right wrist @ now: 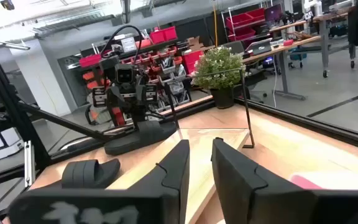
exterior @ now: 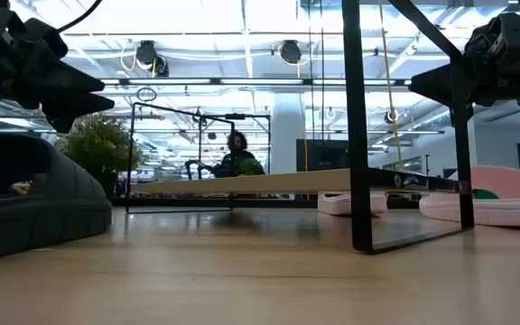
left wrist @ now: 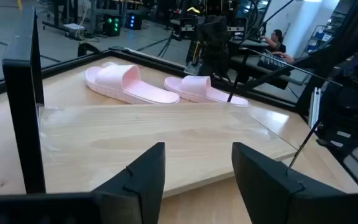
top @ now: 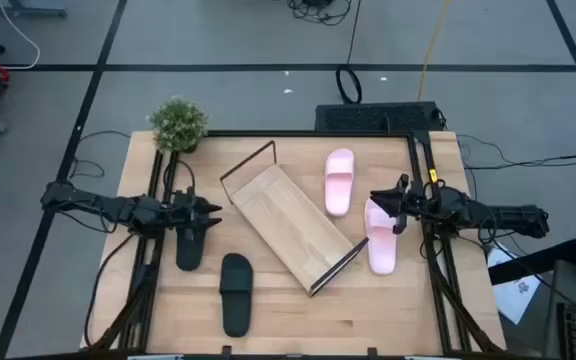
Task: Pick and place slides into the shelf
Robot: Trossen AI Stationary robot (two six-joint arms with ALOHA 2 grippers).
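Note:
The shelf (top: 290,224) lies diagonally mid-table, its light board (exterior: 269,181) raised on black wire end frames (exterior: 359,126). One black slide (top: 189,241) lies flat under my left gripper (top: 214,212), which hovers open above it, clear of it in the low view (exterior: 84,90). The second black slide (top: 236,293) lies nearer the near edge. One pink slide (top: 339,181) lies beyond the shelf; the other (top: 380,237) lies right of it. My right gripper (top: 375,203) hovers over that slide's far end, fingers slightly open (right wrist: 201,155).
A potted plant (top: 178,123) stands at the far left corner. The shelf's wire frames (top: 247,165) rise between the two arms. Bare tabletop (top: 368,310) shows near the near right edge. A person (exterior: 236,153) sits far behind the table.

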